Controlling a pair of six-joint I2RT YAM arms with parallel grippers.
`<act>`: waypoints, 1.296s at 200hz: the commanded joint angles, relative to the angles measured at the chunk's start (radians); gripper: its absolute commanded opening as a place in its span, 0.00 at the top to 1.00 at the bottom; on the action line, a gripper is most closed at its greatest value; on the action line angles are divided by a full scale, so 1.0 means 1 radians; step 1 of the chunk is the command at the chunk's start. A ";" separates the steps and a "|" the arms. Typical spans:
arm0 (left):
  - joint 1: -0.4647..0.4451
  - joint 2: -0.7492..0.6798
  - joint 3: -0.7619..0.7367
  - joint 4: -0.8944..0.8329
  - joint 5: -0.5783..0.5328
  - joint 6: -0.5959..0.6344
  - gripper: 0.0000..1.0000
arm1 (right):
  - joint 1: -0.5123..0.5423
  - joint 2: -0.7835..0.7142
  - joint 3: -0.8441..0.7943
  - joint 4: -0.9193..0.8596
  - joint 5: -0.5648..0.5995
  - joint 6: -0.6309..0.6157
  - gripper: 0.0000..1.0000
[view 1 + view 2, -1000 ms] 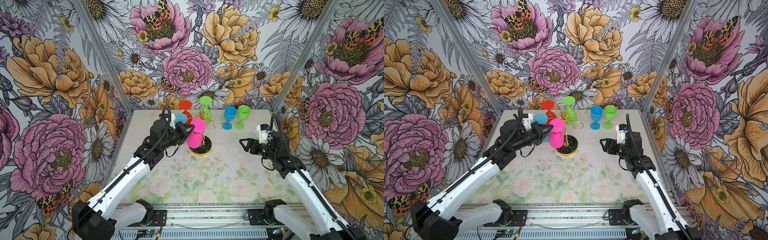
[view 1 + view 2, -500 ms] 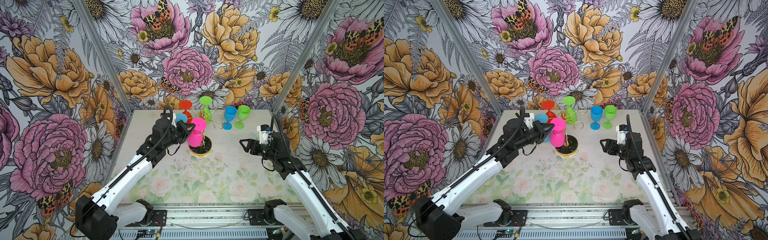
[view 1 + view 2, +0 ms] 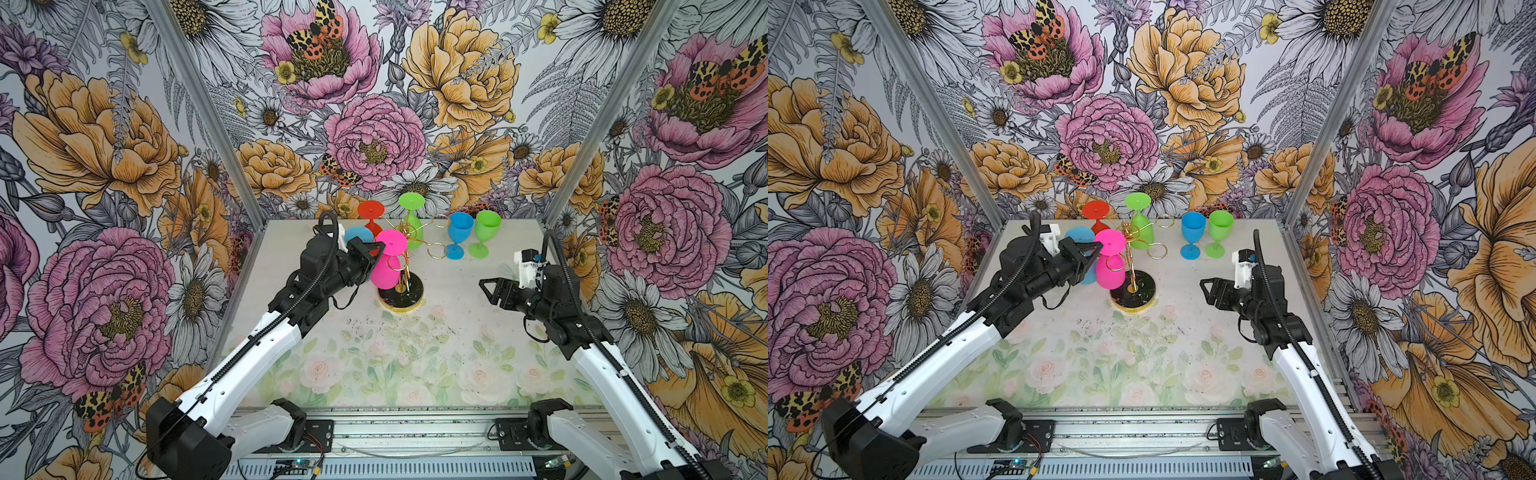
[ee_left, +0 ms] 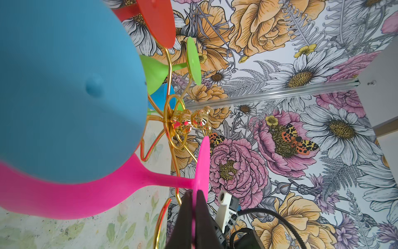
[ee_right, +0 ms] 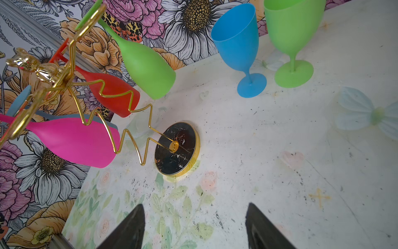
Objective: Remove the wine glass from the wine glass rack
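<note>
Left gripper: my jaws pinched flat on the foot-disc rim of the pink wine glass. It hangs bowl-down on the gold wine glass rack. Looks like light, matte, tough plastic. The thin rim could pivot; the stem is probably safer. Right gripper spread, idle.

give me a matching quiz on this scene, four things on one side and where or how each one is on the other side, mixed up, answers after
Things
1. pink glass
2. upright blue glass
3. red glass
4. right gripper

States
A. open and empty over the table
B. hangs upside down on the rack, untouched
C. stands beside the upright green glass
D. hangs upside down on the rack, foot pinched by the left gripper

Pairs: 1-D, 2-C, 3-B, 4-A
</note>
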State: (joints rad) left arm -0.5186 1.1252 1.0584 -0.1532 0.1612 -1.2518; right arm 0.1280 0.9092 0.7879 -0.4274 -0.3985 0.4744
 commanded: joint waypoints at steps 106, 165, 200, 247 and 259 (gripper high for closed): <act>0.005 -0.265 -0.171 -0.047 -0.018 -0.035 1.00 | 0.014 -0.011 0.016 0.024 -0.033 0.013 0.25; 0.031 -0.365 -0.227 -0.106 0.193 0.094 1.00 | 0.032 -0.008 0.020 0.023 -0.016 0.035 0.26; 0.003 -0.331 -0.215 -0.114 0.398 0.209 1.00 | 0.043 0.038 0.025 0.021 -0.035 0.071 0.26; -0.095 -0.311 -0.182 -0.206 0.473 0.392 1.00 | 0.061 0.102 0.036 -0.024 -0.043 0.105 0.26; -0.151 -0.305 -0.171 -0.205 0.439 0.439 1.00 | 0.061 0.118 0.049 -0.054 -0.042 0.129 0.26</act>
State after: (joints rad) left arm -0.5926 0.8165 0.8444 -0.3397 0.5598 -0.9596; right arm 0.1791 1.0077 0.7883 -0.4381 -0.4358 0.5617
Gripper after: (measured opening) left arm 0.057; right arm 0.738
